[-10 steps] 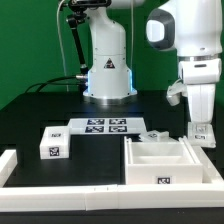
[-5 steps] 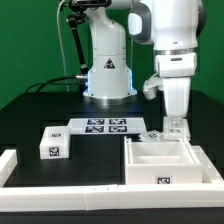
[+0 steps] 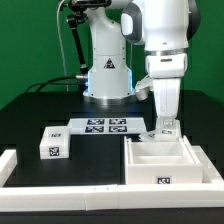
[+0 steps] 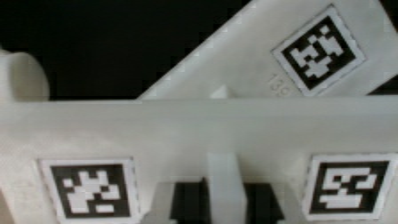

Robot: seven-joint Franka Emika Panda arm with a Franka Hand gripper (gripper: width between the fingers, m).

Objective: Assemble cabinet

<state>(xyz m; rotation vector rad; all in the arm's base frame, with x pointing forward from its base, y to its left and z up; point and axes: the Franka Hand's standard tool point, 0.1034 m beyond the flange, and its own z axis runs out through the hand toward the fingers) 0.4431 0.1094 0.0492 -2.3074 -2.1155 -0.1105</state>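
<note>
The cabinet [image 3: 148,172] is a large white hollow box, open side up, at the front on the exterior view's right, with a tag on its near face. My gripper [image 3: 166,130] hangs just behind the box's far wall, shut on a white tagged panel [image 3: 168,124]. In the wrist view the gripper [image 4: 224,200] pinches a thin white rib of that panel [image 4: 178,130], with a tag on either side. A second white tagged piece [image 4: 302,50] lies slanted beyond it.
The marker board [image 3: 104,126] lies in front of the robot base. A small white tagged block [image 3: 52,146] stands at the exterior view's left. A small tagged piece [image 3: 151,135] lies behind the box. White border rails [image 3: 8,160] edge the table.
My gripper has moved toward the exterior view's left with the panel, from beyond the box's right corner to behind its far wall. Nothing on the table moved.
</note>
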